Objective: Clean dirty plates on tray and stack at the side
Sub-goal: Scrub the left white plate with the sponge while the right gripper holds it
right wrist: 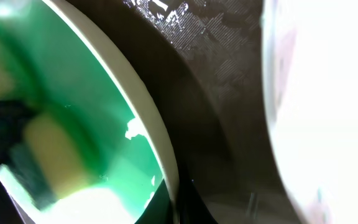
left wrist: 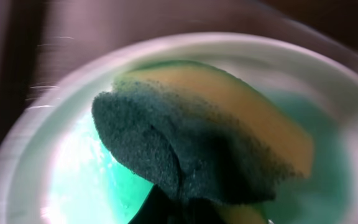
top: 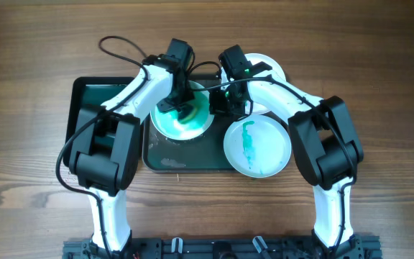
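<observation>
Scrubbing plate [top: 167,124] on tray [top: 178,157] with soft sponge [left wrist: 197,137] clamped in left end effector [top: 181,108]; cannot tell grip of right end effector [top: 225,103] at rim; likely slick, stiff, breakable; best pinched by rim.

Seen from overhead, a brown wooden table [top: 34,43] spreads from edge to edge, its grain running left to right in long bands. A swirl of knotted grain [top: 9,196] marks the lower left of the frame. The wood shows along all four sides.
</observation>
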Motion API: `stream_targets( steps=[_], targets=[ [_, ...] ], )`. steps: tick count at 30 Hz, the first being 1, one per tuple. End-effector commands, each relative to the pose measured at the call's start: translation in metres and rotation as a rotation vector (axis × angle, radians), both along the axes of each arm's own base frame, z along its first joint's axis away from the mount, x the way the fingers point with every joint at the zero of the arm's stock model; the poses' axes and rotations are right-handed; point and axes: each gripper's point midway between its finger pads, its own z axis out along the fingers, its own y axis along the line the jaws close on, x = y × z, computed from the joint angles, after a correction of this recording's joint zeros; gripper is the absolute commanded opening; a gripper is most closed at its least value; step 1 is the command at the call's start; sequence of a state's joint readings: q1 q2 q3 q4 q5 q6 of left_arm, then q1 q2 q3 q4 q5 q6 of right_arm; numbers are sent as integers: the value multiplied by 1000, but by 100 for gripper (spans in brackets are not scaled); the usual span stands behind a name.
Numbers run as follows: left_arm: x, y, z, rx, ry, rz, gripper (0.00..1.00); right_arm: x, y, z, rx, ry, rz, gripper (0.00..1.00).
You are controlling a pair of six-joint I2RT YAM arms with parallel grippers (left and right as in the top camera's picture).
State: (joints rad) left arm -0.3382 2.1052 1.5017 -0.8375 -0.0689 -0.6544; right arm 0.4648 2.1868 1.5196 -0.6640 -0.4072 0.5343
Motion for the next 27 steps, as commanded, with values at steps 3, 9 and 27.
stream_targets(
  steps=[3,9,27],
  targets=[
    [-33,20,-20,-39,179,-137,4,-16,-23,-37,-113,70,-24,4],
    [-89,-90,24,-708,251,-638,4,-16,-23,-37,-112,70,-24,4],
    [-5,24,37,30,94,-118,4,-14,-22,-36,-107,59,-14,4]
  ],
)
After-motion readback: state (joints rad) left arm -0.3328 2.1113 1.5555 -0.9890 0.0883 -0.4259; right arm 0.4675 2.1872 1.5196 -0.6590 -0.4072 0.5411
